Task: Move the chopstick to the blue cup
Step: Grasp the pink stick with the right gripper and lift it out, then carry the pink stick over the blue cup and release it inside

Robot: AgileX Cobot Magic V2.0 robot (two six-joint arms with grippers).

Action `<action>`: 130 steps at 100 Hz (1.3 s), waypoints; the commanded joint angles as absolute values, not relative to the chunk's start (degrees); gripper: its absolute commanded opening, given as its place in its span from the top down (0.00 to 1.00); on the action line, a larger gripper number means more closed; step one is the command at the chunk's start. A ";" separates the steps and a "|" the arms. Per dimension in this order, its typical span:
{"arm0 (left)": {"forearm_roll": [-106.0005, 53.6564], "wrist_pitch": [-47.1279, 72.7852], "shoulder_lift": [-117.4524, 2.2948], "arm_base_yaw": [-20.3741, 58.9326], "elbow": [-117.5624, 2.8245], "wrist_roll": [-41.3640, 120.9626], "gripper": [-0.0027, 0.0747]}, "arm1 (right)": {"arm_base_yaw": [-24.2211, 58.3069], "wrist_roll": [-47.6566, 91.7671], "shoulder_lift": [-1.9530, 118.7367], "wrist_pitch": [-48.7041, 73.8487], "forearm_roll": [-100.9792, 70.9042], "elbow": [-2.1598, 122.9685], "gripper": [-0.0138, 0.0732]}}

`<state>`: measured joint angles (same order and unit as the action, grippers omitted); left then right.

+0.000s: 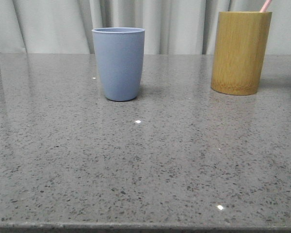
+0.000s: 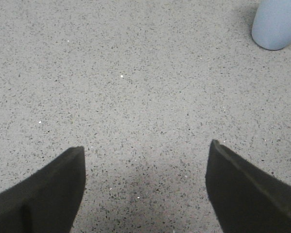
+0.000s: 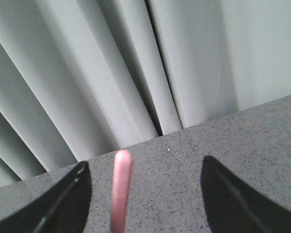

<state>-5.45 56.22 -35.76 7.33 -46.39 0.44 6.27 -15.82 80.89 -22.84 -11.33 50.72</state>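
The blue cup (image 1: 118, 63) stands upright on the grey speckled table, left of centre in the front view; its base (image 2: 277, 25) also shows in the left wrist view. A pale pink chopstick tip (image 1: 266, 5) pokes out of the bamboo holder (image 1: 240, 52) at the back right. In the right wrist view the chopstick (image 3: 121, 187) stands between the open fingers of my right gripper (image 3: 144, 167), nearer one finger, touching neither. My left gripper (image 2: 146, 151) is open over bare table, well away from the blue cup. Only a dark bit of my right gripper shows in the front view, at the right edge.
Pale curtains (image 1: 184, 24) hang behind the table's back edge. The table's front edge (image 1: 145, 225) runs along the bottom of the front view. Speckled stone surface (image 1: 184, 155) lies between the cups and that edge.
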 commanded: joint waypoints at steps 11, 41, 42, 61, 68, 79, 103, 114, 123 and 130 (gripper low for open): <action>-6.25 52.52 -35.87 7.24 -47.76 0.00 0.32 | 6.30 -16.20 79.21 -26.53 -10.93 52.73 0.45; -6.25 52.52 -35.87 7.24 -47.76 0.00 0.32 | 6.30 -18.25 79.21 -28.19 -10.93 52.73 0.67; -6.25 52.52 -35.87 7.24 -47.76 0.00 0.32 | 6.30 -18.42 79.21 -28.34 -10.93 52.73 0.67; -6.25 52.52 -35.87 7.24 -47.76 0.00 0.32 | 6.72 -22.09 79.21 -30.75 -10.87 52.73 0.80; -6.25 52.52 -35.87 7.24 -47.76 0.00 0.32 | 7.35 -22.09 79.21 -31.61 -10.87 52.80 0.83; -6.25 52.52 -35.87 7.24 -47.76 0.00 0.32 | 8.35 -22.09 79.14 -31.84 -10.54 53.37 0.86; -6.25 52.52 -35.87 7.24 -47.76 0.00 0.32 | 10.37 -22.03 78.69 -30.22 -8.46 58.65 0.86; -6.25 52.52 -35.87 7.24 -47.76 0.00 0.32 | 10.57 -22.03 77.75 -27.10 -4.79 62.36 0.86; -6.25 52.52 -35.87 7.24 -47.76 0.00 0.32 | 10.57 -21.99 76.90 -21.36 -2.28 66.48 0.86; -6.25 52.52 -35.87 7.24 -47.76 0.00 0.32 | 10.57 -21.97 76.52 -16.87 -0.54 70.00 0.86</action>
